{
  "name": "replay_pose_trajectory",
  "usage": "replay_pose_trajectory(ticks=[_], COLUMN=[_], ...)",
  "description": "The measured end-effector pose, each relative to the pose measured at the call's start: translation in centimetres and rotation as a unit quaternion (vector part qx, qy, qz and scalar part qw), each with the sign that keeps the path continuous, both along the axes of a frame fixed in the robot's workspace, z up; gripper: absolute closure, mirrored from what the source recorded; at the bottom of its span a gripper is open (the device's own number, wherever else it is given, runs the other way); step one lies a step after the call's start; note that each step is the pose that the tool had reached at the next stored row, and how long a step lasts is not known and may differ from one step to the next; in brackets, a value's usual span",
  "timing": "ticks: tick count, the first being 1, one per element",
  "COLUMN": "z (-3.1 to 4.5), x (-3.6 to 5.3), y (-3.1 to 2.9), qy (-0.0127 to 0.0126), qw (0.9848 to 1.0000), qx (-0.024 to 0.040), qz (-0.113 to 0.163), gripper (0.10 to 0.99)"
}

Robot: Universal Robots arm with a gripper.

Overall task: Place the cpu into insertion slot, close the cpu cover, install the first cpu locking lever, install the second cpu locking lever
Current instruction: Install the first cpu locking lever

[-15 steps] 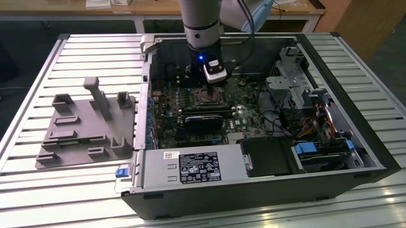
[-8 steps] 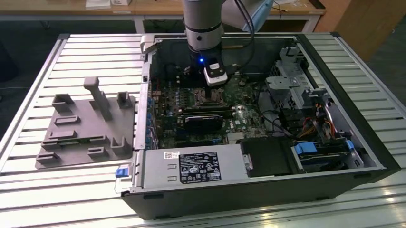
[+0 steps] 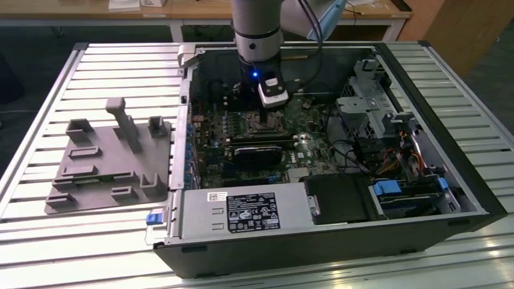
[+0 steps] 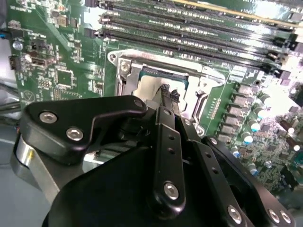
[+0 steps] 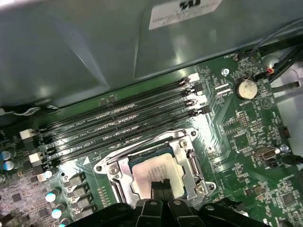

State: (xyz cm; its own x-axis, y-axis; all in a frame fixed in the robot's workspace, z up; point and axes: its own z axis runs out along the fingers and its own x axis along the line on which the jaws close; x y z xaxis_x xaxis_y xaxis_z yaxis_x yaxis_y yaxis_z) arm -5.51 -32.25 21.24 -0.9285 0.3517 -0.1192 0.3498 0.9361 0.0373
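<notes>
1. The cpu (image 5: 154, 172), a dull silver square, lies in the insertion slot (image 5: 189, 156), framed by the cpu cover (image 5: 124, 177).
2. The gripper (image 5: 162, 185) hangs straight down over the chip, fingers pressed together, holding nothing.
3. The socket sits near the motherboard's (image 3: 309, 147) middle.

Just beyond the matt black metal gripper (image 5: 162, 185), the cpu (image 5: 154, 171) shows dull silver metal. The cpu cover (image 5: 182, 142) around it is shinier bare metal, on a glossy green circuit board (image 5: 246, 127)
</notes>
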Motion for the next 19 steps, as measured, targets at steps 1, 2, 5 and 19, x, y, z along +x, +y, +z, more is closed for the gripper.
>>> replay_pose_trajectory(ticks=[1, 2, 5, 19], z=[0.24, 0.45, 1.07, 1.20], x=[0.00, 0.00, 0.00, 1.14], y=[0.00, 0.00, 0.00, 0.00], qy=[0.0000, 0.0000, 0.0000, 0.0091], qw=[1.0000, 1.0000, 1.0000, 0.9999], qx=[0.0001, 0.0001, 0.0000, -0.0061], qz=[0.000, 0.000, 0.000, 0.000], gripper=[0.980, 0.980, 0.980, 0.980])
